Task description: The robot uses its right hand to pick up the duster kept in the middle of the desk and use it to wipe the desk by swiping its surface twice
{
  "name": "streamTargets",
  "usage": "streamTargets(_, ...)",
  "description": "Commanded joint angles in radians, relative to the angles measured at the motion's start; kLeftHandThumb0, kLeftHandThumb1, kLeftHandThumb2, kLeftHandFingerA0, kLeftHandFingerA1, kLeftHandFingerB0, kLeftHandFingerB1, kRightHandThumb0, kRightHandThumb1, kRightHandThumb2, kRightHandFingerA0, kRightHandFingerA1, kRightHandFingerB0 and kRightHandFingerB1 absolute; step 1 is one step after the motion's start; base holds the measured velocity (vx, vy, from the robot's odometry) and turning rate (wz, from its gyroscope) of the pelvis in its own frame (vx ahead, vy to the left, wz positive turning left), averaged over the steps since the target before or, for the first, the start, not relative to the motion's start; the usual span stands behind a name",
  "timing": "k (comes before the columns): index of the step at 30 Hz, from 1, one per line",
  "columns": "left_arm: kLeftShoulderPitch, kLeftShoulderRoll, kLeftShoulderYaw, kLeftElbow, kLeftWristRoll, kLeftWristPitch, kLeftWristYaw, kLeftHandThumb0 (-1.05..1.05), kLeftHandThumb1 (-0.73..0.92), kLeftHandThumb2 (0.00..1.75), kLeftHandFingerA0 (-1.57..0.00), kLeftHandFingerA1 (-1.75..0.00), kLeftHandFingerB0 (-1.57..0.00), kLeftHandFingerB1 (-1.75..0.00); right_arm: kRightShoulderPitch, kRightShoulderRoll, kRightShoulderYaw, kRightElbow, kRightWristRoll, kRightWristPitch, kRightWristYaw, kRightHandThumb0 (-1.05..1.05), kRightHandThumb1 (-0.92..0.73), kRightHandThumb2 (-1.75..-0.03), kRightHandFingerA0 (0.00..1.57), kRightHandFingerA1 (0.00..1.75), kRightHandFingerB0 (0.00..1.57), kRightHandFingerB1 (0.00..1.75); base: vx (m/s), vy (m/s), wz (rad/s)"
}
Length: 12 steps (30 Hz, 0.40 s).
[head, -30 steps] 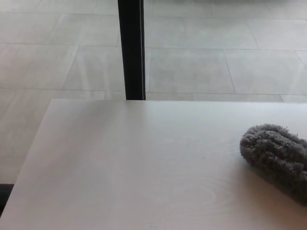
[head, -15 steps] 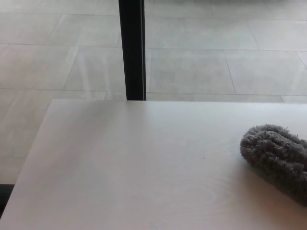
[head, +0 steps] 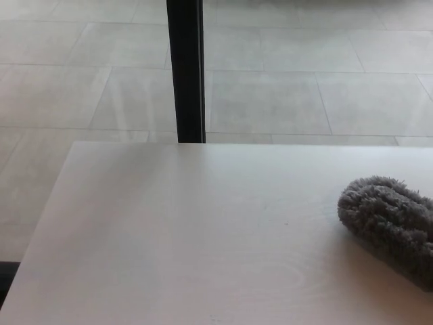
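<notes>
Pale grey tiled floor (head: 284, 95) fills the top half of the head view, w/ thin grout lines and a soft sheen. One black upright post (head: 186, 68) runs from the top edge down to the far edge of the white wood-grain desk (head: 189, 244), approx left of centre; its foot is hidden behind the desk edge.

Desk takes up the lower half, far edge straight across, left edge slanting down to the bottom-left corner. Faint grain rings show near bottom centre. A small dark patch sits past the desk's lower-left corner; can't tell what it is.

Grey fluffy microfibre duster (head: 389, 227) lies flat on the desk at the right side, its rounded end toward the desk middle, the rest running off toward the lower right and cut by the picture's right edge. Handle not visible, so can't tell how far it extends. It rests on the surface, nothing touching it.

Hands: neither left nor right shows anywhere in view, so no hand state can be told and no position relative to a hand can be given. Duster is on the side where the right arm would enter.
</notes>
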Motion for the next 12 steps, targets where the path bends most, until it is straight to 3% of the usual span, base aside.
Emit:
streamTargets(1,0.006,0.021,0.005,-0.008,0.003,0.011,0.006,-0.77,0.68,1.09,-0.45,-0.64,-0.28,-0.51,0.023,-0.025,0.080,-0.002,-0.009,-0.090,0.019,-0.76,-0.67,-0.63,0.27,0.85,0.25,0.56,0.00,0.000,0.00)
streamTargets(2,0.007,0.021,0.008,-0.007,0.000,0.012,0.005,-0.80,0.88,0.66,-0.48,-0.57,-0.36,-0.38,0.025,-0.027,0.093,0.003,-0.010,-0.098,0.018,-0.76,-0.65,-0.64,0.27,0.83,0.25,0.54,0.00,0.000,0.00)
streamTargets(4,0.007,0.018,0.019,-0.006,-0.011,0.018,-0.005,-0.81,0.87,0.66,-0.43,-0.57,-0.35,-0.38,0.026,-0.037,0.128,0.016,-0.026,-0.115,-0.013,-0.76,-0.71,-0.61,0.27,0.82,0.28,0.52,0.00,0.000,0.00)
streamTargets(5,0.009,0.014,0.023,-0.007,-0.015,0.020,-0.002,-0.77,0.67,1.06,-0.40,-0.63,-0.28,-0.52,0.028,-0.043,0.147,0.025,-0.035,-0.131,-0.029,-0.78,-0.70,-0.61,0.30,0.84,0.29,0.53,0.00,0.000,0.00)
streamTargets(6,0.012,0.012,0.025,-0.008,-0.014,0.018,0.001,-0.81,0.87,0.66,-0.45,-0.58,-0.34,-0.39,0.031,-0.048,0.162,0.029,-0.038,-0.137,-0.042,-0.80,-0.70,-0.61,0.30,0.84,0.29,0.53,0.00,0.000,0.00)
streamTargets(12,0.034,0.007,0.007,-0.010,0.007,-0.003,-0.004,-0.82,0.90,0.67,-0.45,-0.56,-0.32,-0.39,0.063,-0.067,0.234,0.027,-0.062,-0.162,-0.098,-0.75,-0.69,-0.61,0.28,0.91,0.24,0.58,0.00,0.000,0.00)
